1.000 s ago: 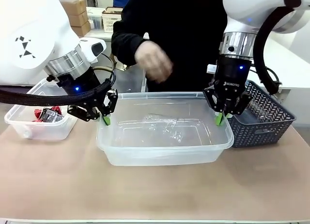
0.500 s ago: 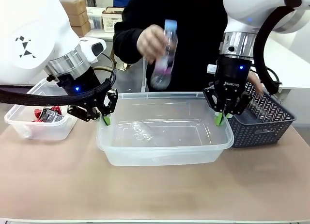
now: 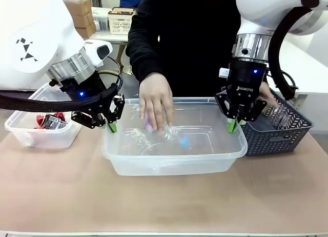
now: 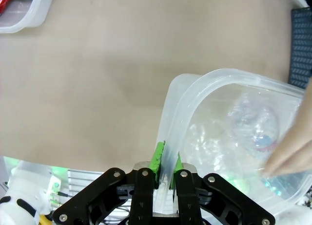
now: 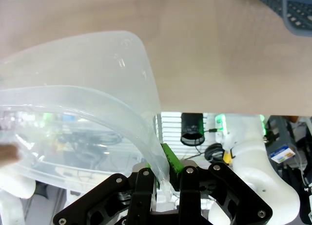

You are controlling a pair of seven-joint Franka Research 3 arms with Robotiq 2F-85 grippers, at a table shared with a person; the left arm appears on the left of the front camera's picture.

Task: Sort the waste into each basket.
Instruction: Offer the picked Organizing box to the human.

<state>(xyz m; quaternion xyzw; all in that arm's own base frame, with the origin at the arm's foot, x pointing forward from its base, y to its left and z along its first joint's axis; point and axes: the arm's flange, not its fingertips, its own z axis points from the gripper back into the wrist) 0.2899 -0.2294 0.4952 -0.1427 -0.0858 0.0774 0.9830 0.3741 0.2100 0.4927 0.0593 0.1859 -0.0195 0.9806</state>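
A large clear basket is held up over mid-table. My left gripper is shut on its left rim and my right gripper on its right rim. A person's hand presses a clear bottle with a blue cap down inside it. A smaller clear basket at the left holds red-and-silver wrappers. The left wrist view has my left gripper pinching the thin rim of the basket, with the bottle and the person's fingers inside. The right wrist view has my right gripper clamped on the rim of the basket.
A dark grey slotted basket stands at the right, beside the big basket; the person's other hand reaches into it by a clear bottle. Bare tan tabletop lies in front.
The person's hand has come down from chest height with a bottle and put it in the middle basket. The other hand has reached into the grey basket. Both grippers stayed put.
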